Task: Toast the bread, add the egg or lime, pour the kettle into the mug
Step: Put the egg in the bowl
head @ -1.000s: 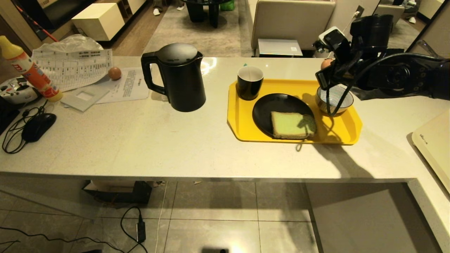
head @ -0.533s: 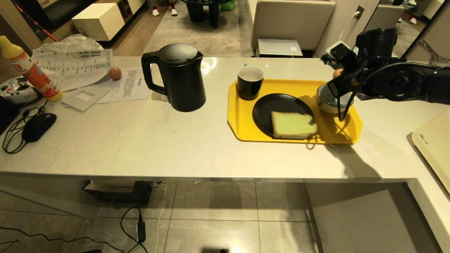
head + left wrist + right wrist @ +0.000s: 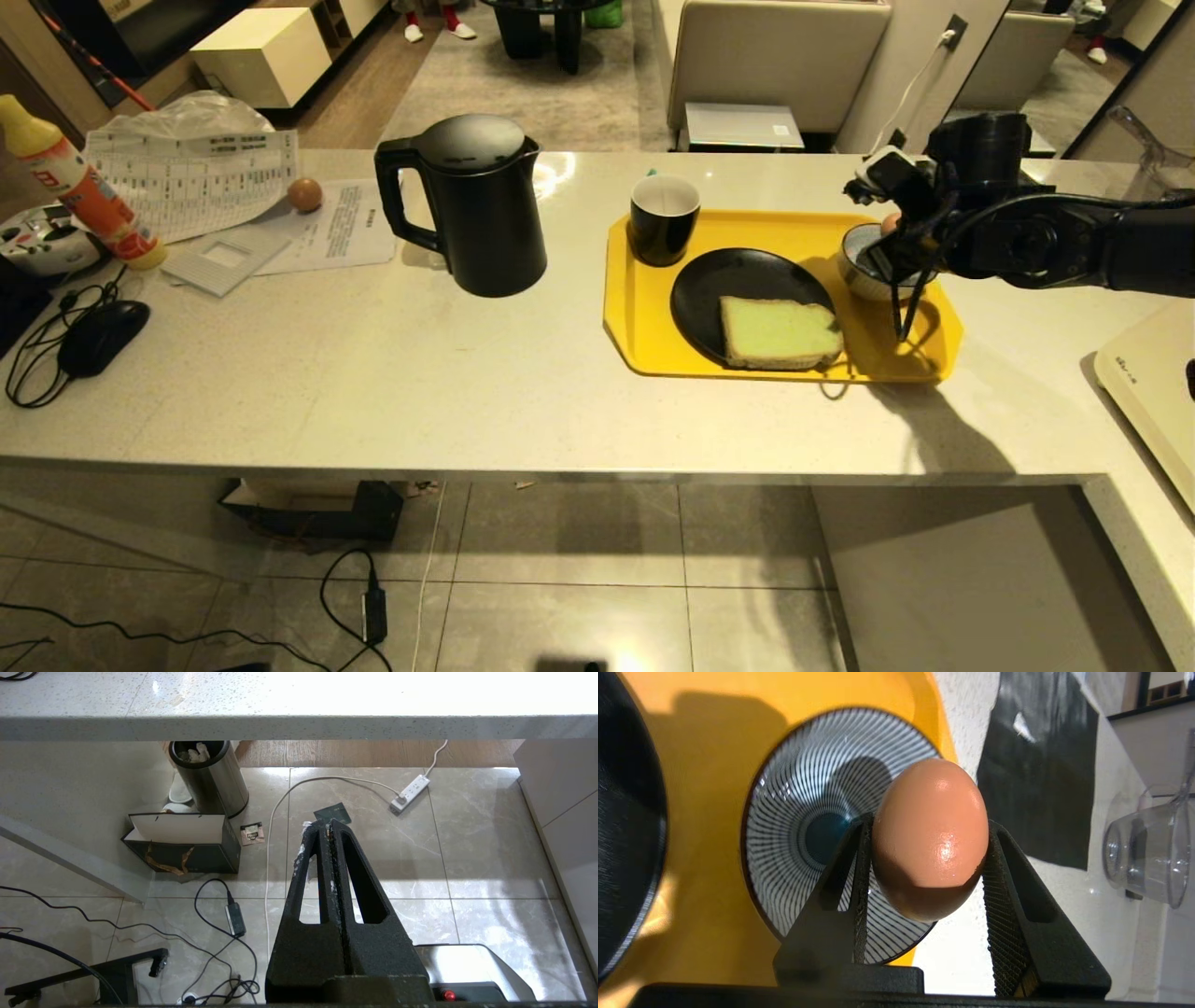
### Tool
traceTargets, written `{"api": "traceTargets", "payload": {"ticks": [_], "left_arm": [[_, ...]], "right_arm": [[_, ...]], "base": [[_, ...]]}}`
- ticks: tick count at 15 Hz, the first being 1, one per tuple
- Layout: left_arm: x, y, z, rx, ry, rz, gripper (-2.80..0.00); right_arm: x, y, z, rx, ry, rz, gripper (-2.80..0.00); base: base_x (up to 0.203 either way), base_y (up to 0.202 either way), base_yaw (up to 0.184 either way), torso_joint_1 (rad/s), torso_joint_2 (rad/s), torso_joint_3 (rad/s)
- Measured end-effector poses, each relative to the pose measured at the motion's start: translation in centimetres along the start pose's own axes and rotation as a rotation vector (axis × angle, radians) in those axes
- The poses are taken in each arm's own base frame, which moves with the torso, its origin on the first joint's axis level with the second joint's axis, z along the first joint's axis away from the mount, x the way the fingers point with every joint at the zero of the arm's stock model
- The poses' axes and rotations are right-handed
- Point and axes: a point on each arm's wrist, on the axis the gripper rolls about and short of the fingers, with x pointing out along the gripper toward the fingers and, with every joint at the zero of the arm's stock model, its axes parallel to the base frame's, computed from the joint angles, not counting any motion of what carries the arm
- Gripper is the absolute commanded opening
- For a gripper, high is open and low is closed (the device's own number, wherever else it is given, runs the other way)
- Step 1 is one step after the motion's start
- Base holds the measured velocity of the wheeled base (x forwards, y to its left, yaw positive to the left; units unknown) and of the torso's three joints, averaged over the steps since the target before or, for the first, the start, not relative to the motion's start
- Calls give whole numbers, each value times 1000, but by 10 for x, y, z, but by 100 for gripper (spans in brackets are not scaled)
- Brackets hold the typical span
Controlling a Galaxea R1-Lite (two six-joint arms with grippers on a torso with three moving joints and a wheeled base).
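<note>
My right gripper (image 3: 889, 230) (image 3: 929, 826) is shut on a light-brown egg (image 3: 930, 840) (image 3: 890, 223), gripped by its sides just above the far right rim of the blue-and-white striped bowl (image 3: 861, 273) (image 3: 803, 826). The bowl stands on the yellow tray (image 3: 644, 327), beside a black plate (image 3: 738, 280) that carries the green-faced bread (image 3: 780, 331). The black mug (image 3: 664, 219) occupies the tray's far left corner. Left of the tray stands the black kettle (image 3: 485, 205). A second egg (image 3: 303, 194) rests on papers far left. My left gripper (image 3: 325, 823) hangs shut out past the counter's near edge, above counter height.
Papers, a sauce bottle (image 3: 79, 187) and a computer mouse (image 3: 101, 334) with its cable crowd the counter's left end. A cream board (image 3: 1153, 383) lies at the right edge. A clear measuring jug (image 3: 1143, 854) stands beyond the tray. Bare counter lies in front of the kettle.
My right arm has carried the egg down and slightly right, from high above the tray to just over the striped bowl's rim. Nothing else on the counter has moved.
</note>
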Motion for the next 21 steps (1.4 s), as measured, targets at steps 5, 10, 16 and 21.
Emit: {"api": "traceTargets", "payload": {"ticks": [5,10,16,21], "left_arm": [[0,0,0,0,0,1,-280],[0,0,0,0,0,0,-280],[0,0,0,0,0,0,-280],[0,0,0,0,0,0,-280]], "right_arm": [[10,11,-7,-30,24,18,-280],[13,14,-9,-27,27,20,-280],[15,14,-10,-26,26,16,-280],[15,14,-11,-30,30,16,0]], "base": [[0,0,0,0,0,0],[0,0,0,0,0,0],[0,0,0,0,0,0],[0,0,0,0,0,0]]}}
